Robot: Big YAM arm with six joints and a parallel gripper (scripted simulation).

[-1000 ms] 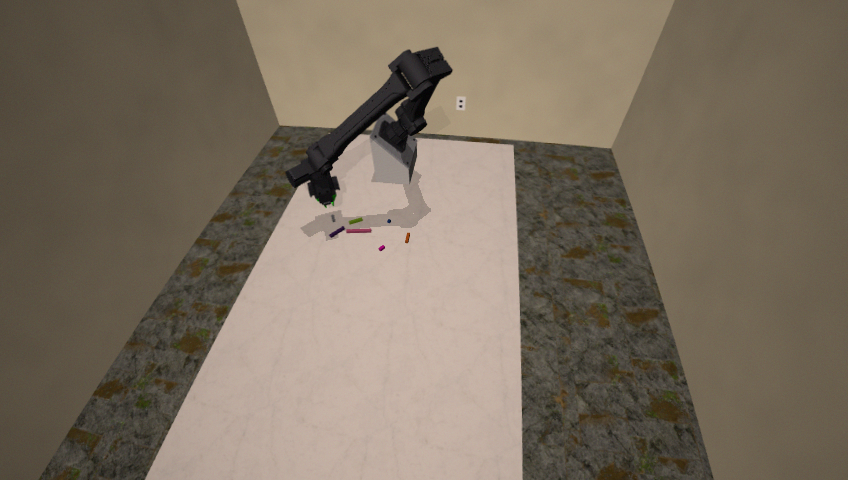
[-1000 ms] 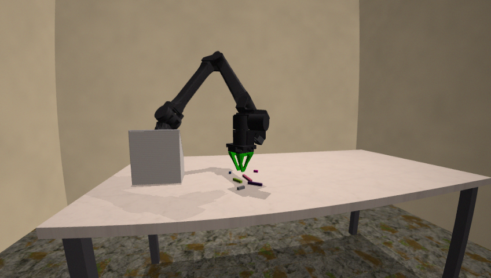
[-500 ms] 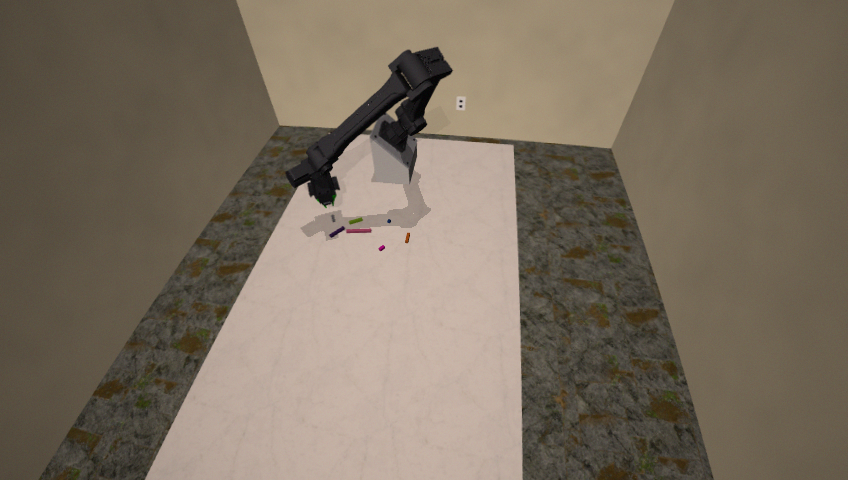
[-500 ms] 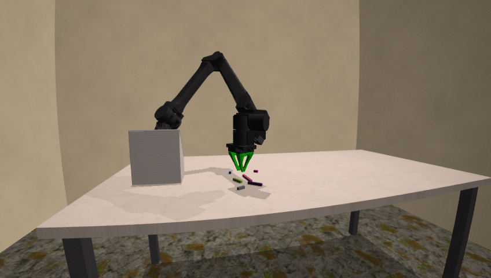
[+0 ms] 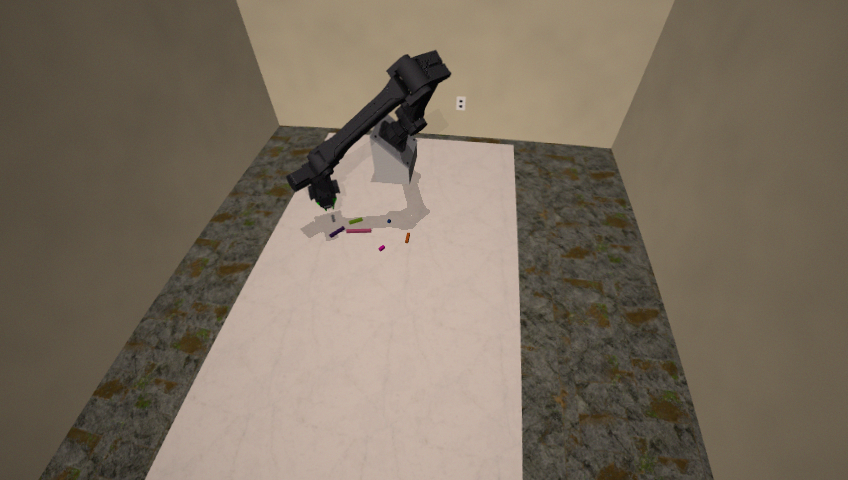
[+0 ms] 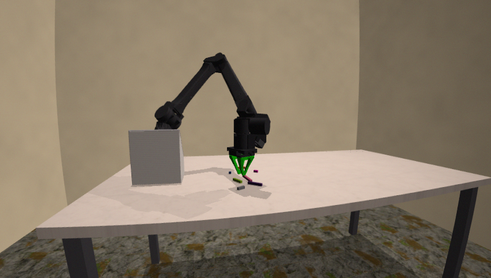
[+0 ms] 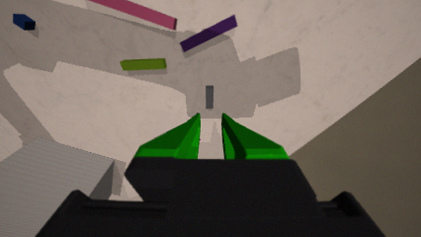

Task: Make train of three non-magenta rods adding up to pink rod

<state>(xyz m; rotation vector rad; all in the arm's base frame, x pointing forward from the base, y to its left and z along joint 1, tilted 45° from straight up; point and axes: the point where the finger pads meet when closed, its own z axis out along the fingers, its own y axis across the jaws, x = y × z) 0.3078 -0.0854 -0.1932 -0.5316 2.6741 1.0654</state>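
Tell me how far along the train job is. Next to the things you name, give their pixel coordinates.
Done: no train joint yet; the blue rod (image 5: 389, 221) (image 6: 229, 172) (image 7: 24, 22), grey rod (image 5: 333, 218) (image 6: 240, 187) (image 7: 210, 97) and lime rod (image 5: 355, 220) (image 6: 237, 180) (image 7: 143, 64), which add up to the pink rod (image 5: 358, 230) (image 6: 247, 178) (image 7: 133, 12), lie apart.
In hand: nothing; the claw (image 5: 326, 208) (image 6: 241, 174) (image 7: 210, 118) is parted above the table.
Left: line those three up end to end, let go, withdraw the arm.

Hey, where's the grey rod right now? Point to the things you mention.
In the wrist view, the grey rod (image 5: 333, 218) (image 6: 240, 187) (image 7: 210, 97) lies just beyond the claw's (image 5: 326, 208) (image 6: 241, 174) (image 7: 211, 116) tips, right of the lime rod (image 5: 355, 220) (image 6: 237, 180) (image 7: 143, 64).
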